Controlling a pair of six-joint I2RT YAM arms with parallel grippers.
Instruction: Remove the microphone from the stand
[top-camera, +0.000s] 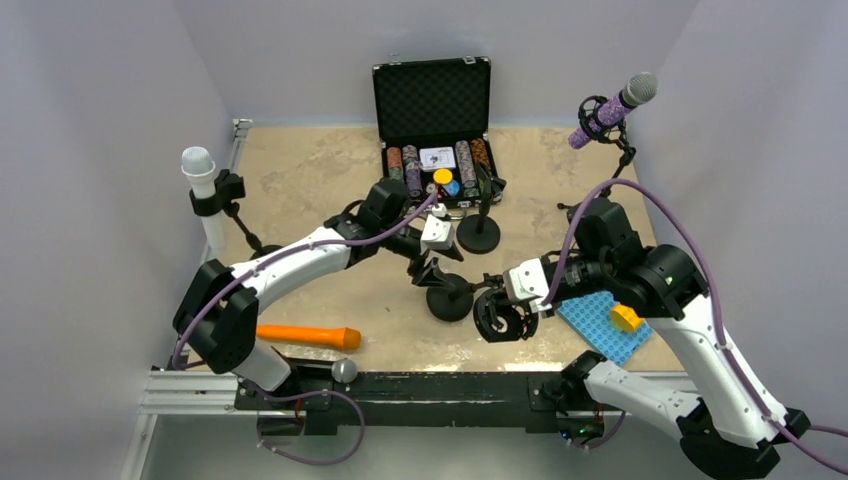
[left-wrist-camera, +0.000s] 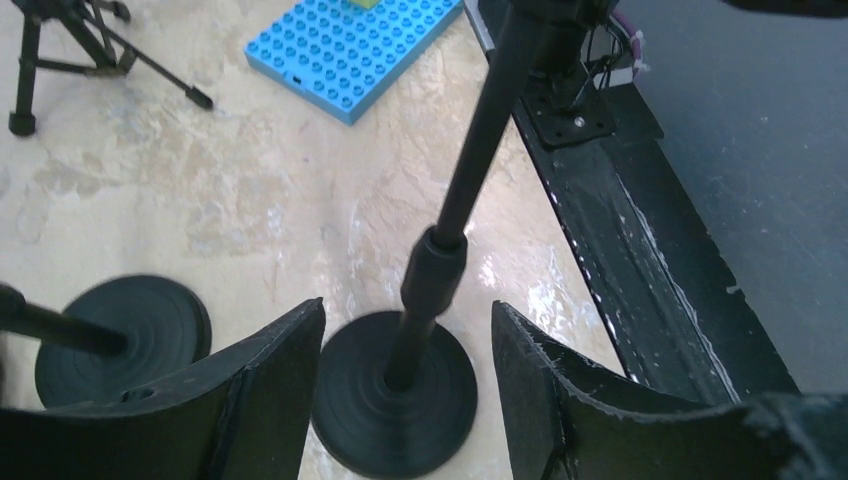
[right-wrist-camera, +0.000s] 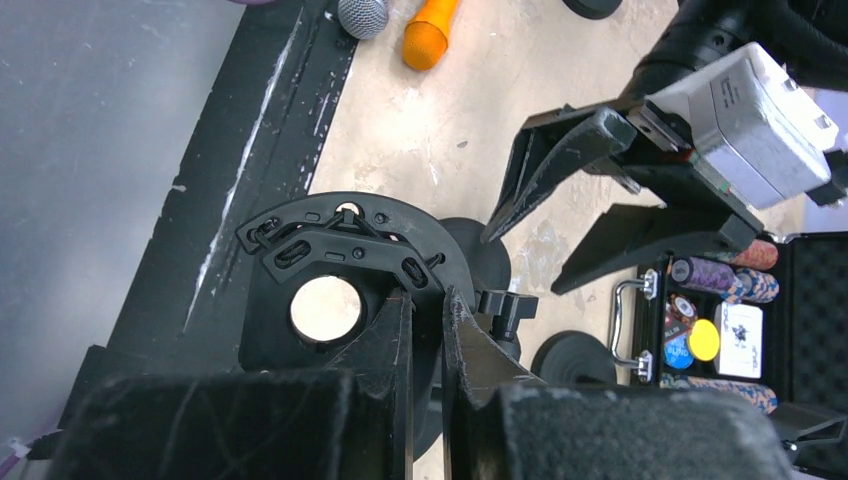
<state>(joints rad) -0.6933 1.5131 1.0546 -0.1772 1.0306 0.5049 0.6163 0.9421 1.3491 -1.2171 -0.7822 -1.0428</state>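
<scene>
Microphone (top-camera: 305, 336), the orange one, is lying flat on the bench (top-camera: 300, 190) near the front edge, just beside the left arm's base. It is sitting well apart from the stand (top-camera: 450, 300), so I am judging it to be already out. A grey mesh ball (top-camera: 345, 370) is resting near its end by the black rail; whether it belongs to it I cannot tell.

The shock mount (right-wrist-camera: 340, 250) at the stand's top is showing an empty round hole, with pale bench visible through it. The right hand (right-wrist-camera: 427, 300) is pinching the mount's rim, fingers nearly together, probably steadying the stand against tipping. The left hand (left-wrist-camera: 405, 310) is standing half wide and holding nothing. Its two fingers are open toward the stand's pole but still short of it, likely to bracket it as a guard.

Farther out, a second round-based stand (top-camera: 478, 235) is standing just behind, then an open black case (top-camera: 432, 100) of poker chips. A blue studded plate (top-camera: 605, 325) carrying a yellow brick (top-camera: 627, 318) is lying by the right arm. A white microphone (top-camera: 198, 165) and a purple microphone (top-camera: 610, 110) are sitting in their own stands at the left and right edges.

No writing is coming through readably. The card in the case is too small, and the grey box on the left wrist is showing no legible label.
</scene>
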